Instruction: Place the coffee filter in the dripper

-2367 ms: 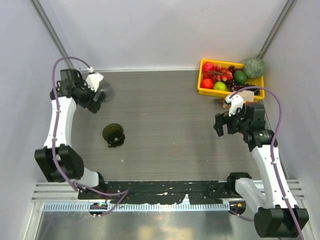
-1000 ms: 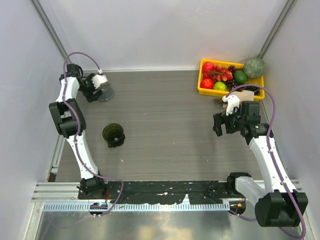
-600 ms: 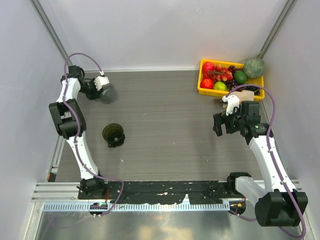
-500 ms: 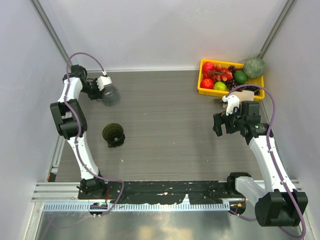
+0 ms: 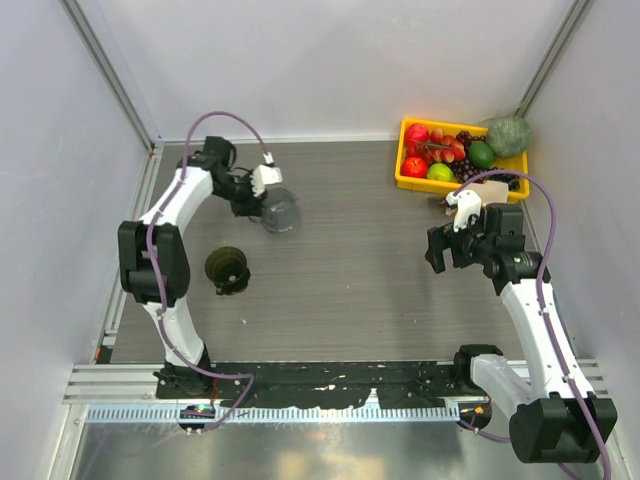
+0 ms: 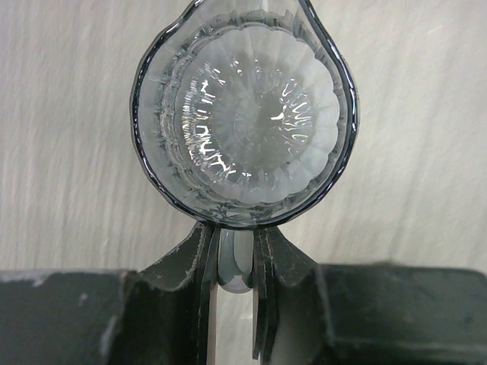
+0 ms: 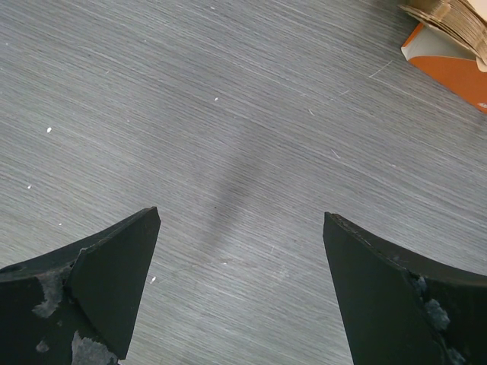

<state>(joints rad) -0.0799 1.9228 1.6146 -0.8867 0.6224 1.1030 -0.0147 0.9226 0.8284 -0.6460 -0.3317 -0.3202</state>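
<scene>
- The right gripper (image 7: 242, 217) hung over the bare table (image 5: 350, 270) with its jaws spread wide and nothing between them.
- The coffee filter (image 7: 450, 19) showed only as the edge of a tan paper stack in the far right corner of the right wrist view, resting on an orange holder (image 7: 449, 65). In the top view this place was just in front of the yellow tray (image 5: 404, 172) of fruit, partly hidden by the right arm.
- So the filter lay ahead of the right gripper and a little to its right, near but not touching. I could not tell which way the long axis of the stack ran, because too little of it was in view.
- The left gripper (image 6: 236, 255) was closed on the small tab of the translucent grey cup (image 6: 243, 114) and held it above the table. This cup is not the dripper.
- The dripper (image 5: 228, 268) stood on the left half of the table, nearer to the arm bases than the held cup and well apart from the filter.
- In my judgement the right arm was the nearer one to the filter and the free one, so the coming move should be a reach forward and to the right. After that the filter must be carried across the table to the dripper.
</scene>
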